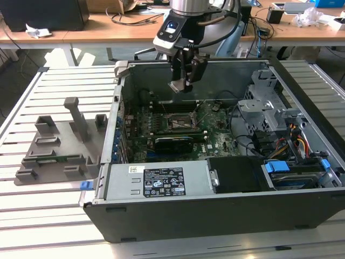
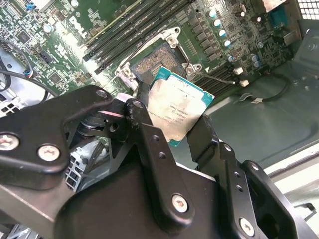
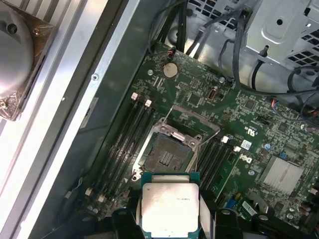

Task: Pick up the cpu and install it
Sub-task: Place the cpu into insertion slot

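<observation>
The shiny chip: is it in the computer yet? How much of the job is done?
Picked up: done. The gripper is shut on the chip, holding it by its edges. In hand: the chip hangs in the air over the green board, near the socket. Left: the socket is empty, with its metal frame open, so the chip is not in yet.
</observation>
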Action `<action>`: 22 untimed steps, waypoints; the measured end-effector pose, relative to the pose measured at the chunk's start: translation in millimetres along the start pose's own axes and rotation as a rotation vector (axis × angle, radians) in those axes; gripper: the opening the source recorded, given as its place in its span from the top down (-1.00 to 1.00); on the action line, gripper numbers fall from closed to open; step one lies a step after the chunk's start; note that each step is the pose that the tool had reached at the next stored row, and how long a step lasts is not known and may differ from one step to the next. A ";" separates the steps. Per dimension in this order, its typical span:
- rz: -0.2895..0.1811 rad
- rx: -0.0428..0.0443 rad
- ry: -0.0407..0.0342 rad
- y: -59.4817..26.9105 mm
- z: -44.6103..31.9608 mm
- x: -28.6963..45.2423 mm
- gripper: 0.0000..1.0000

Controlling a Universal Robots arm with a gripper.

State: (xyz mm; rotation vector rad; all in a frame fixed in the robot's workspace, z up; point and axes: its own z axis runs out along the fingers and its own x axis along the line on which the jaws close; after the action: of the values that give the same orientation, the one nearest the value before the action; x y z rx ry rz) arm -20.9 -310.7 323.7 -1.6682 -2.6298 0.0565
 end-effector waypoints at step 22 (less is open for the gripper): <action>0.117 -0.0003 0.0052 0.0 0.0 0.0 -0.09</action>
State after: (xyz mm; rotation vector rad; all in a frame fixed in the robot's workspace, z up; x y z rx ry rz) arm -20.9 -310.7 323.7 -1.8179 -2.5261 0.0541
